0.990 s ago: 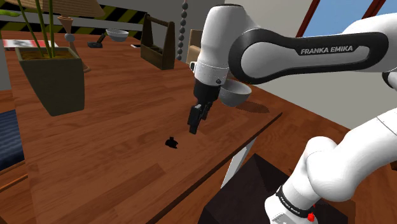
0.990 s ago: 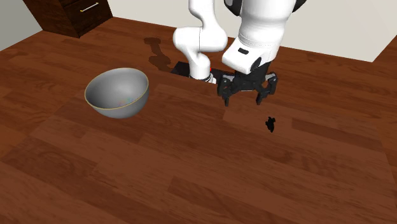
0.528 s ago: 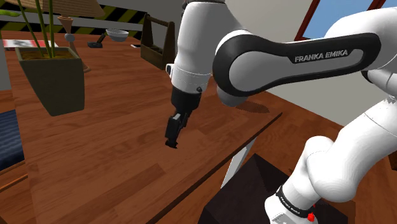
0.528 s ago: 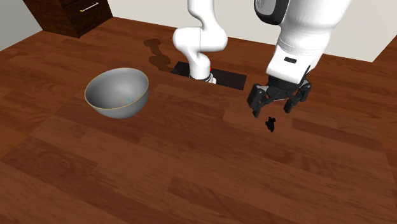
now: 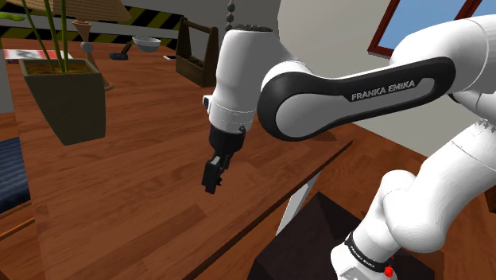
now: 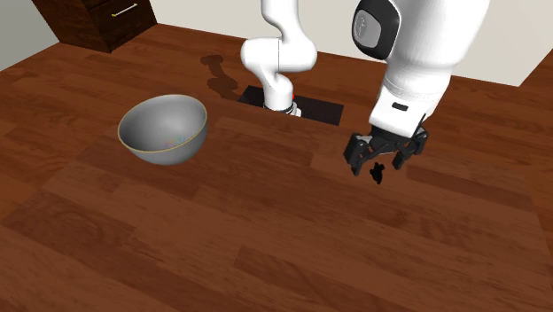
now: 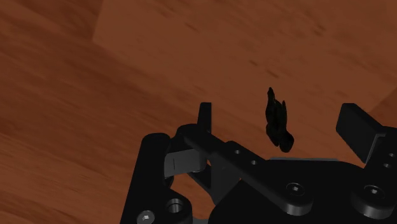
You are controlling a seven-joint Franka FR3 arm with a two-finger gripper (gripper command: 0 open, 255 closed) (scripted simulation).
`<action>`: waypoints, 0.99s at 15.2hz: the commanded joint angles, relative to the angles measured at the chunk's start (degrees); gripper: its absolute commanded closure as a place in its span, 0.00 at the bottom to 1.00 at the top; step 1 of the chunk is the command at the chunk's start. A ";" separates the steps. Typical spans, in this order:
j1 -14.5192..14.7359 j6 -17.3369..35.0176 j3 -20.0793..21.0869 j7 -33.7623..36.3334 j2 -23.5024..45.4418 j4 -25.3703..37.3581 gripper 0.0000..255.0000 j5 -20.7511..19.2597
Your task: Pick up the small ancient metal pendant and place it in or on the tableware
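- The gripper [image 6: 379,163] hangs directly above the pendant [image 6: 378,175], low over the wooden table [image 6: 204,239], on the second exterior view's right.
- The jaws are wide open. In the wrist view the two black fingers [image 7: 204,118] stand apart with the pendant [image 7: 278,122] in the gap between them, touching neither, so nothing is held.
- From the shoulder view, the gripper [image 5: 211,176] points down at the boards near the table's edge, not far from the stand [image 5: 314,239].
- The pendant is a tiny, dark, irregular piece lying flat on the wood, longer one way than the other, with a knobbly outline.
- The grey bowl [image 6: 165,142] sits upright, well apart from the pendant towards the second exterior view's left, with bare boards between the two.
- My read on handling is that it is stiff and will not give under the pads. It is heavy for its size and probably smooth enough to squirt out if pinched on a sloping face.
- The best hold looks to be across the narrow width at the thicker middle of the body, not on the thin pointed end.
- Because it lies so low, the fingertips likely need to reach almost to the wood before closing, or they will shut above it.
- The risk is an off-centre pinch that flicks it sideways across the boards. It looks sturdy enough that breakage is a small worry, but losing it is the real one.
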 commanded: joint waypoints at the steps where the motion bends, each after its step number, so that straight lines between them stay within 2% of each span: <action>1: 0.00 0.37 0.04 0.05 0.14 -0.21 0.00 -0.05; 6: 0.00 0.36 0.04 0.04 0.14 -0.21 0.00 -0.05; 7: 0.00 0.36 0.04 0.04 0.14 -0.21 1.00 -0.05; 15: 0.00 0.36 0.04 0.04 0.14 -0.21 1.00 -0.05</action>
